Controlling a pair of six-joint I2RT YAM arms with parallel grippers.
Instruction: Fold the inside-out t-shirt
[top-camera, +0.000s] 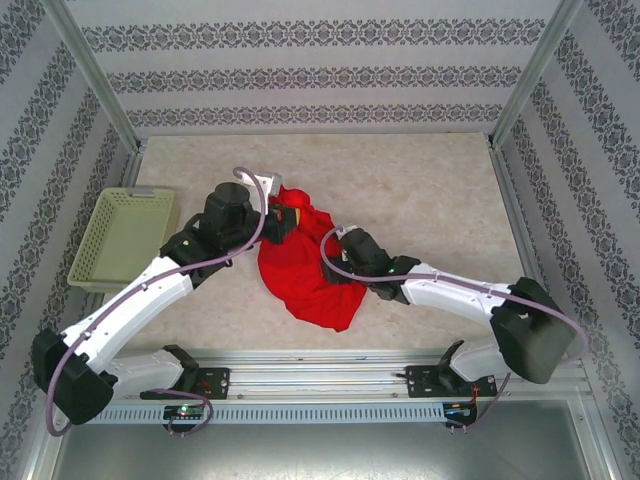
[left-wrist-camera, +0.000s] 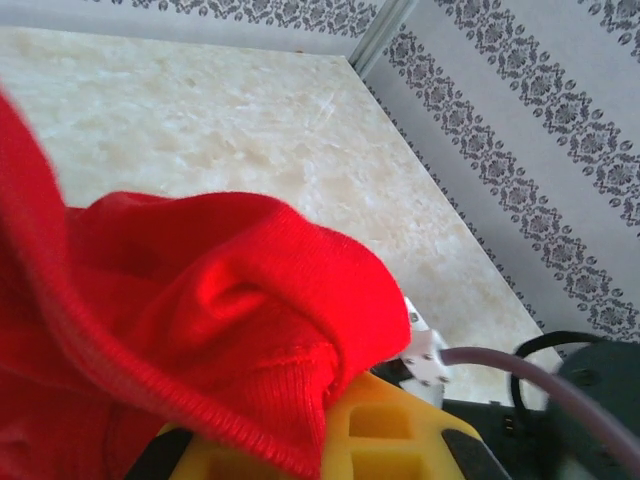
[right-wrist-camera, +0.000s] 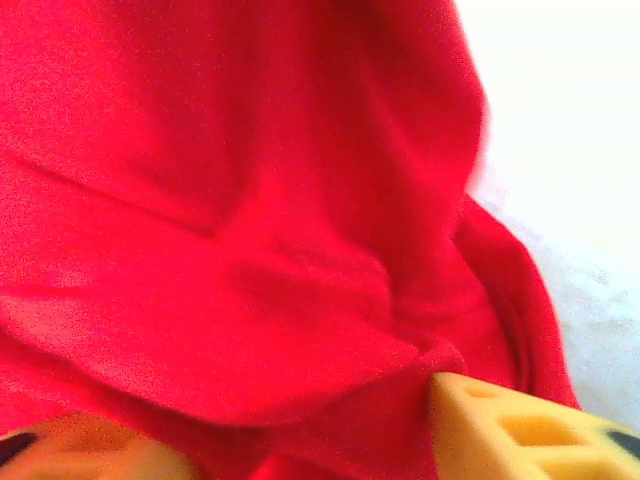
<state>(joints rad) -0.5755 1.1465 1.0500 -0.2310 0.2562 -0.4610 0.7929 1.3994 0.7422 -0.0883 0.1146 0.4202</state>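
At the far left of the table (top-camera: 430, 190), a pale green basket (top-camera: 125, 238) is seen from above, set well apart from the cloth. Just to its right, the left arm is stretched from the near-left corner towards the middle. The left gripper (top-camera: 292, 213) is closed tight at the upper left edge of the inside-out t-shirt (top-camera: 300, 270), and a bunch of the red cloth is pinched there and raised high above the table. In the left wrist view, a ribbed hem is draped over the yellow finger (left-wrist-camera: 385, 440), with a fold of cloth humped above it.

The t-shirt is crumpled in a heap at the middle of the table, between the two arms, with its lower part spread towards the near edge.

To the right, the right arm is reached in from the near-right corner, and the right gripper (top-camera: 338, 264) is set against the right side of the heap. In the right wrist view, its yellow fingers (right-wrist-camera: 520, 425) are seen standing apart, and red cloth is laid over and between them. Whether that cloth is pressed by either finger cannot be told.
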